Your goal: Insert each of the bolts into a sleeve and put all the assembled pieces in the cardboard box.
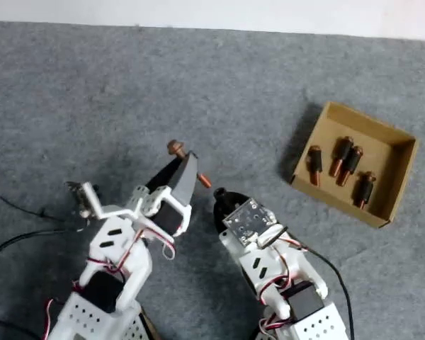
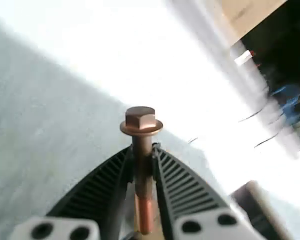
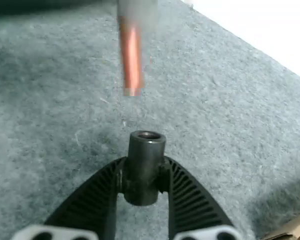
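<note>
Bolt [image 2: 141,122] nears sleeve [image 3: 146,150].
My left fingers [image 2: 182,185] clamp the bolt, right fingers [image 3: 187,197] the sleeve; I'd align axes before pushing.

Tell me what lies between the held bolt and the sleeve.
Nothing: the right wrist view shows a bare gap between the bolt tip and the sleeve mouth.

The desk [image 1: 127,92] has a grey, felt-like surface, with a pale strip [image 1: 269,14] along its far edge and thin black cables [image 1: 21,209] lying at one side.
</note>
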Available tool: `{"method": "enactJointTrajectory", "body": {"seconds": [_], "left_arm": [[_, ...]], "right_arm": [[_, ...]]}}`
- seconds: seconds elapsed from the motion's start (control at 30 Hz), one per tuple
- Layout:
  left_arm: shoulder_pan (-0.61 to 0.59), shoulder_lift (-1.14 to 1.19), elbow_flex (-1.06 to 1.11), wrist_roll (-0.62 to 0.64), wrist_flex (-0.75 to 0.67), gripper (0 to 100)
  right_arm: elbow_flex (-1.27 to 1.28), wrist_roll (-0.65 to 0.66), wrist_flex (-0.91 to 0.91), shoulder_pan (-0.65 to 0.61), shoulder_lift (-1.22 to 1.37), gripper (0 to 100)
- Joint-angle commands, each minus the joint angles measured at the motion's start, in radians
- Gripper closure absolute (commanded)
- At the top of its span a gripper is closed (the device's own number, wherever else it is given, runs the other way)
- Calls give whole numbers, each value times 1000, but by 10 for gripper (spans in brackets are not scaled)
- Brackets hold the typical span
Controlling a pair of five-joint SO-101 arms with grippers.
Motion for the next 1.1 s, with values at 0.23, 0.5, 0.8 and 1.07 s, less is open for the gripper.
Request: {"method": "enactJointTrajectory", "body": {"seconds": [0.23, 0.5, 0.8, 1.07], "left_arm": [[74, -25, 21, -9, 32, 994], [51, -16, 21, -9, 35, 994], [31, -16, 21, -9, 71, 994], [31, -16, 22, -9, 71, 994]], "right_arm": [[101, 12, -21, -8, -13, 995], [99, 12, -21, -13, -13, 995], [93, 12, -76, -30, -13, 995], [91, 12, -76, -79, -13, 995]]}}
